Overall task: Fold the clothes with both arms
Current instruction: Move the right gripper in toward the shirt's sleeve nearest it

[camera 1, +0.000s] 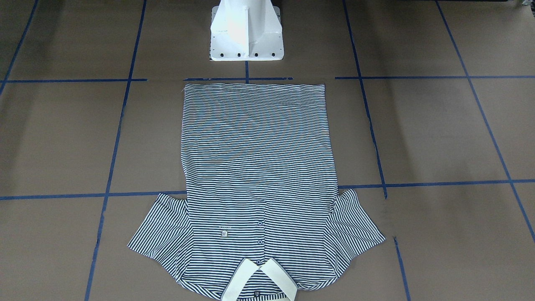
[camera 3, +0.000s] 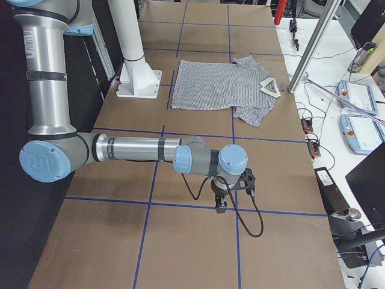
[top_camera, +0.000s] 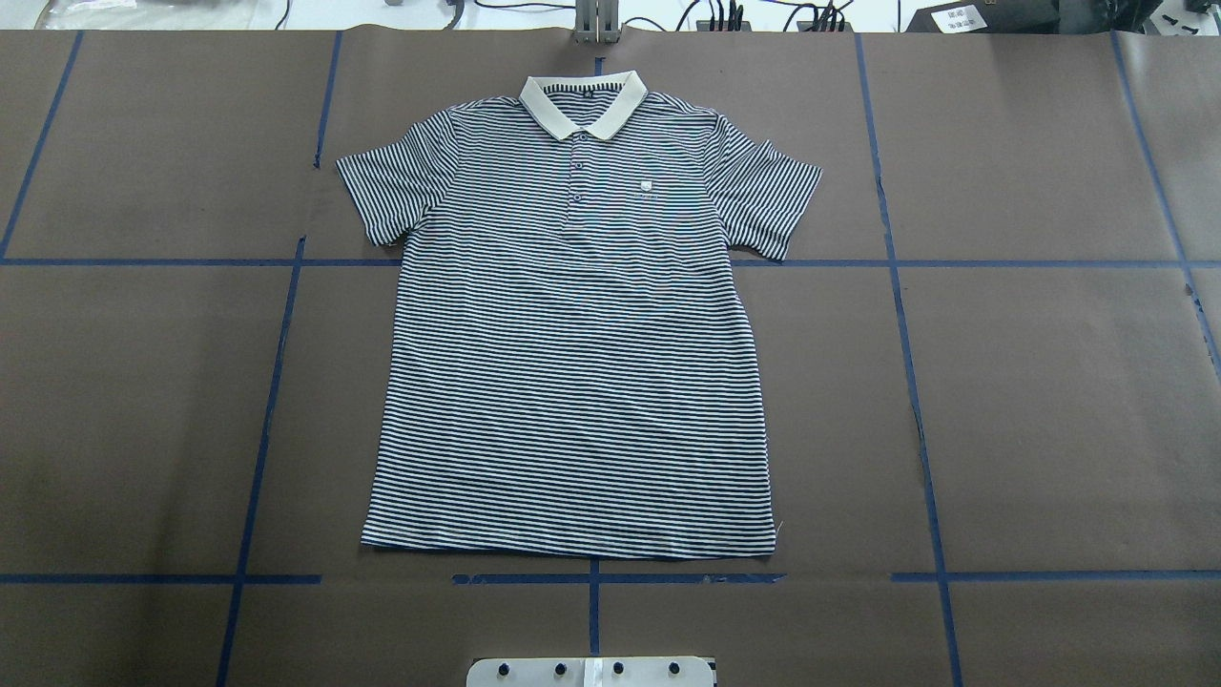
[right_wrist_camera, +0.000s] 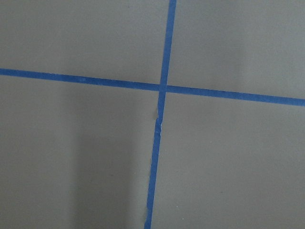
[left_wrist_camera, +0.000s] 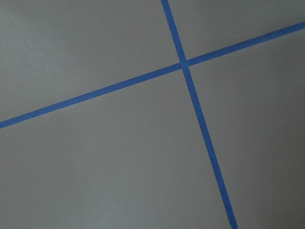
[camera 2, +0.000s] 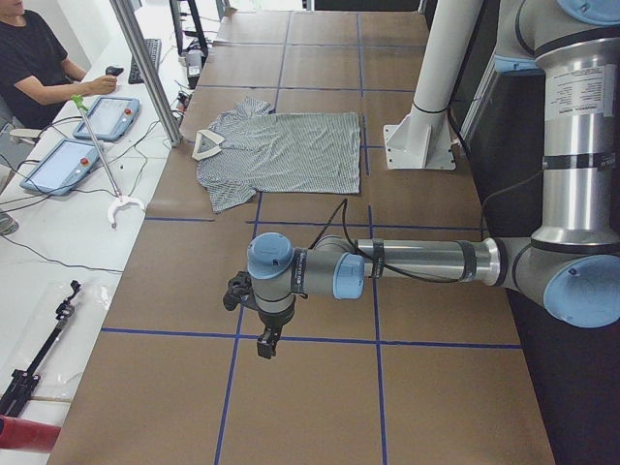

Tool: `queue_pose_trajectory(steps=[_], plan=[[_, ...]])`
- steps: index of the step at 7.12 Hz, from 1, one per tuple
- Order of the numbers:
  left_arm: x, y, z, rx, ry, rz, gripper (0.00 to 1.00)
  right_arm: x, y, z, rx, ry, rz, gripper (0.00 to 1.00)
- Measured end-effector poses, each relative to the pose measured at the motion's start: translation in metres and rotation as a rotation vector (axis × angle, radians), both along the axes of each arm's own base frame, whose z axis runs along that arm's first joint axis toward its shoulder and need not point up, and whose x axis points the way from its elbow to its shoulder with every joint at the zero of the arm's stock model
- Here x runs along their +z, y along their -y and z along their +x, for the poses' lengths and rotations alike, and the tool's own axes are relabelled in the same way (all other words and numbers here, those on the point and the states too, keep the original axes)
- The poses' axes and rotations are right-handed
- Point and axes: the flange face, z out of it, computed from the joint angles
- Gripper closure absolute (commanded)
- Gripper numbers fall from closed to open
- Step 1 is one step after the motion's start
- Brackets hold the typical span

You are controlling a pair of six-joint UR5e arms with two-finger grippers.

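The table is wide and flat, covered in dull brown paper; thin blue tape lines cut it into big boxes; a white stand sits at the robot's edge.

The shirt lies flat and face up in the middle; it is soft cloth with thin dark-blue and white stripes, and both short sleeves are spread out. Its cream collar points away from the stand; its straight bottom edge lies near the stand. Small buttons run down from the collar; a tiny logo sits on the chest.

The two views from above show only the shirt, the table and the stand; the arms show only in the side views. There the left arm, a smooth grey tube with light-blue caps, reaches out low over the table. The left gripper is black and points down near a tape line; the shirt lies well apart from it, further along the table. The right arm reaches out the same way at the other end; the shirt is well apart from the right gripper too. I cannot tell if either gripper is spread or pressed together.

Each wrist view shows just brown paper and a tape cross.

The left side view shows a person sitting at a white side desk with two control pads.
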Motion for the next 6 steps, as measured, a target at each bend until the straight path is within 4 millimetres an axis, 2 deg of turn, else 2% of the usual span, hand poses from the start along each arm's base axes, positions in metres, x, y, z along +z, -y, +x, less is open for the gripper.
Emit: queue_pose_trajectory(steps=[1, 2, 3, 4, 5, 6], plan=[[-0.002, 0.000, 0.000, 0.000, 0.000, 0.004, 0.00, -0.008, 0.001, 0.000, 0.011, 0.000, 0.007, 0.00], [-0.008, 0.001, 0.000, 0.000, 0.000, 0.016, 0.00, -0.026, 0.004, -0.001, 0.037, 0.001, 0.013, 0.00], [-0.025, 0.008, 0.000, -0.002, 0.002, 0.050, 0.00, -0.045, 0.009, -0.007, 0.055, 0.005, 0.020, 0.00], [-0.054, 0.026, 0.001, -0.006, 0.003, 0.107, 0.00, -0.066, 0.022, -0.029, 0.033, 0.009, 0.046, 0.00], [-0.084, 0.047, 0.002, -0.006, 0.000, 0.169, 0.00, -0.088, 0.041, -0.061, -0.011, 0.013, 0.084, 0.00], [-0.102, 0.065, 0.007, -0.001, -0.005, 0.236, 0.00, -0.112, 0.067, -0.095, -0.040, 0.022, 0.127, 0.00]])
